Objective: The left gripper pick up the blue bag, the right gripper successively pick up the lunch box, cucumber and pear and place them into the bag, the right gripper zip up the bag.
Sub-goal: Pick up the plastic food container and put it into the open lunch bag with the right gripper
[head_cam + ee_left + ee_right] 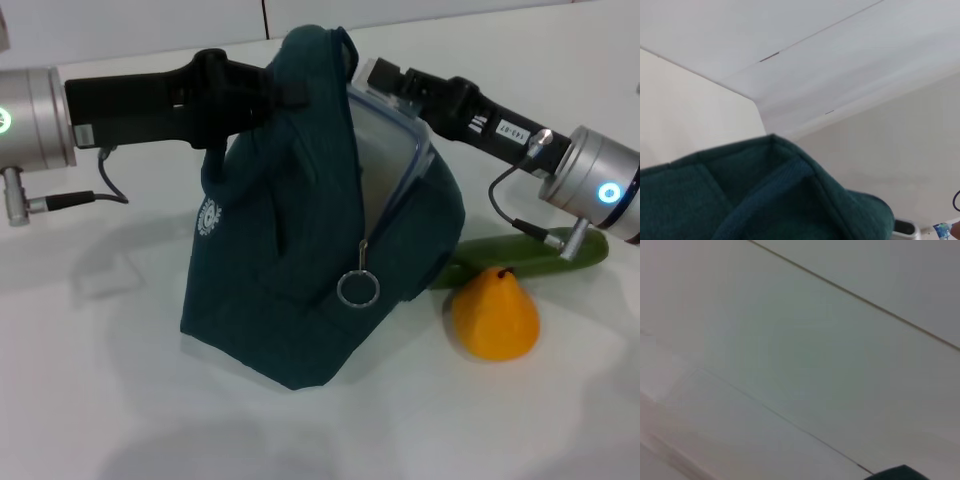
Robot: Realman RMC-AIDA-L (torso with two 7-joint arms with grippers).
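Observation:
The blue bag stands on the white table, its top held up by my left gripper, which is shut on the bag's upper edge. Its fabric fills the lower part of the left wrist view. The clear lunch box sits half inside the bag's open zipper mouth. My right gripper is at the lunch box's upper end, shut on it. The zipper pull ring hangs at the bag's front. The green cucumber and the yellow pear lie on the table right of the bag.
The white table stretches around the bag. A white wall stands behind, and it fills the right wrist view. A cable loops under the right arm near the cucumber.

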